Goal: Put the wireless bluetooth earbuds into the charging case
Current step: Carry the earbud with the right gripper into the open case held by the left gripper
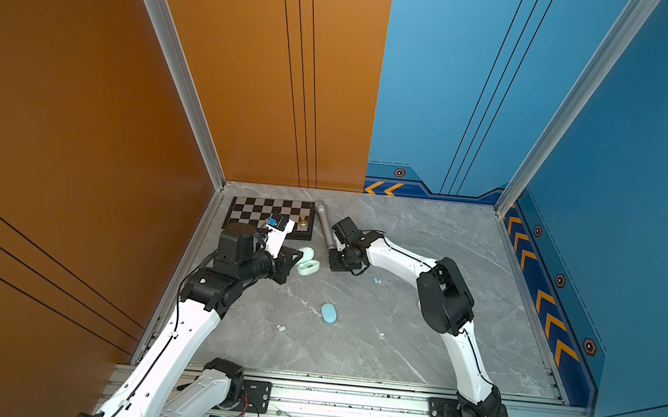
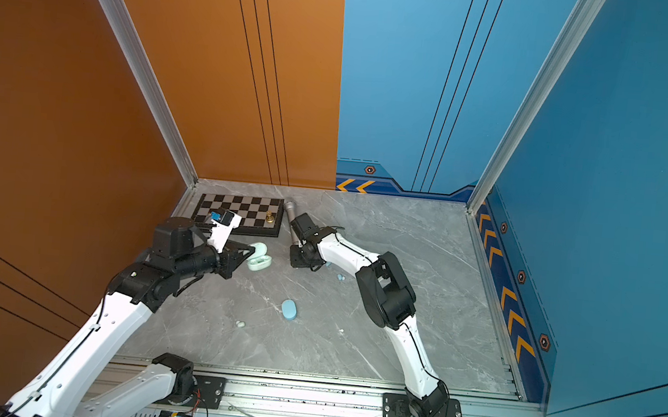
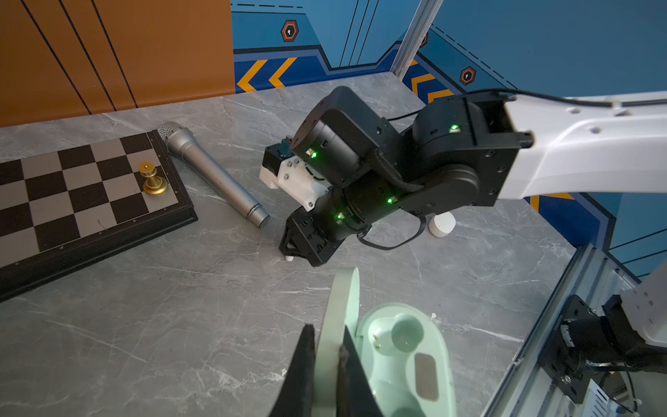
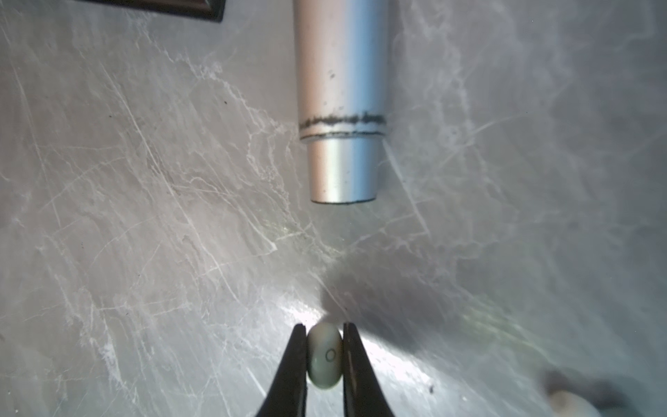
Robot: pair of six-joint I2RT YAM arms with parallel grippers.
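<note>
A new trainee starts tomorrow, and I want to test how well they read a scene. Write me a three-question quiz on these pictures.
1. True or false: the mint case lies open on the table.
2. What does the right gripper pinch? A an earbud; B the microphone; C the chess piece.
3. Fill in: the left gripper is shut on the mint case's ____.
Key: 1 false; 2 A; 3 lid.

The microphone (image 1: 324, 226) lies right of the chessboard (image 1: 257, 209), open charging case (image 1: 309, 266) held before both.
</note>
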